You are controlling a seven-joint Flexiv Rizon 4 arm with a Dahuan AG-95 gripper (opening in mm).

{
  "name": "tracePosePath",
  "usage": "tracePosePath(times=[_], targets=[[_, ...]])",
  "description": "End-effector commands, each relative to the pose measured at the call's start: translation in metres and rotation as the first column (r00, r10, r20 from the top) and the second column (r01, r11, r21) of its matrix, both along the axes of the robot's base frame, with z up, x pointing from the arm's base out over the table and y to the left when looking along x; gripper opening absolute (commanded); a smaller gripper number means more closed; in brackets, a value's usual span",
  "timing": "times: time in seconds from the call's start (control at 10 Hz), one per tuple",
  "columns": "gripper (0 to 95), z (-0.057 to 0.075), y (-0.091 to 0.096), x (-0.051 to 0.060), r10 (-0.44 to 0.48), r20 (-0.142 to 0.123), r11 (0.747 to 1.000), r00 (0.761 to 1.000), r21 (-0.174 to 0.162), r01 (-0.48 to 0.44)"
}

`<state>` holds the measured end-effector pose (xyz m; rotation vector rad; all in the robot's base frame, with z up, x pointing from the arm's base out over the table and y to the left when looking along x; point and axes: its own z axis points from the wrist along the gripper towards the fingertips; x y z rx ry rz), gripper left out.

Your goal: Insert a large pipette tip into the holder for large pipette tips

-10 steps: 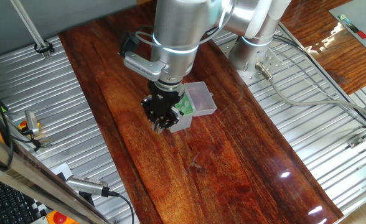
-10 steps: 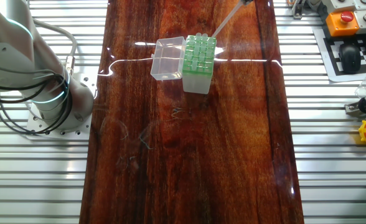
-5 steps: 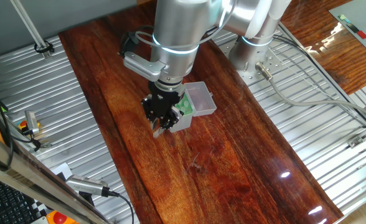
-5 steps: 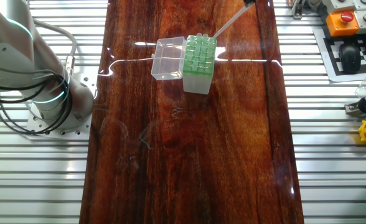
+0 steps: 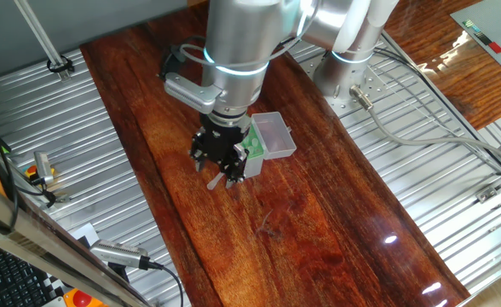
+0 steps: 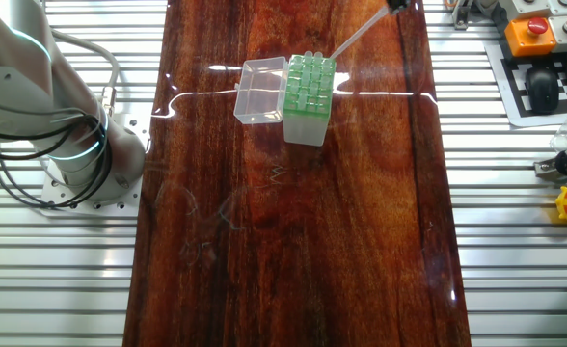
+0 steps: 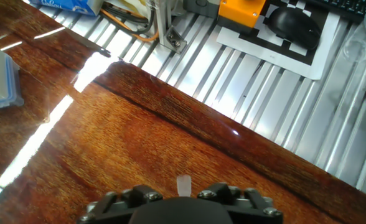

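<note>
The tool (image 5: 221,168) is gripping the large pipette tip (image 6: 353,38) between its fingers, slanted, its narrow end hanging just beside the green-topped holder for large pipette tips (image 6: 309,97), which is sitting on the wooden surface (image 6: 293,241) with its clear lid (image 6: 260,91) open.

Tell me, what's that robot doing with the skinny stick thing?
The robot arm is holding a large pipette tip in its gripper, tilted, with the thin end pointing down beside the green-topped holder. The tip isn't in a hole yet; it hangs slanted beside the holder's edge. The holder sits on the wooden table with its clear lid flipped open to one side. Next, it probably needs to line the tip up over a hole and push it in.
</note>
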<state>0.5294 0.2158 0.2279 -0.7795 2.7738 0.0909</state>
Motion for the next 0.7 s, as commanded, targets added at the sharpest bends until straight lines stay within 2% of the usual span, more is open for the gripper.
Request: tracePosePath(times=[0.1, 0.2, 0.3, 0.4, 0.5, 0.6, 0.7], targets=[[57.0, 0.002, 0.007, 0.011, 0.003, -0.032, 1.000, 0.999, -0.007, -0.004], [57.0, 0.001, 0.012, 0.018, -0.009, -0.054, 1.000, 0.999, -0.014, 0.008], [19.0, 0.001, 0.017, 0.026, -0.028, -0.088, 1.000, 0.996, -0.017, 0.026], [0.0, 0.000, 0.020, 0.033, -0.042, -0.122, 0.999, 0.992, -0.029, 0.039], [0.0, -0.003, 0.021, 0.039, -0.041, -0.137, 0.999, 0.990, -0.032, 0.037], [0.0, -0.006, 0.020, 0.041, -0.039, -0.154, 0.999, 0.987, -0.037, 0.034], [0.0, -0.006, 0.020, 0.041, -0.039, -0.154, 0.999, 0.987, -0.037, 0.034]])
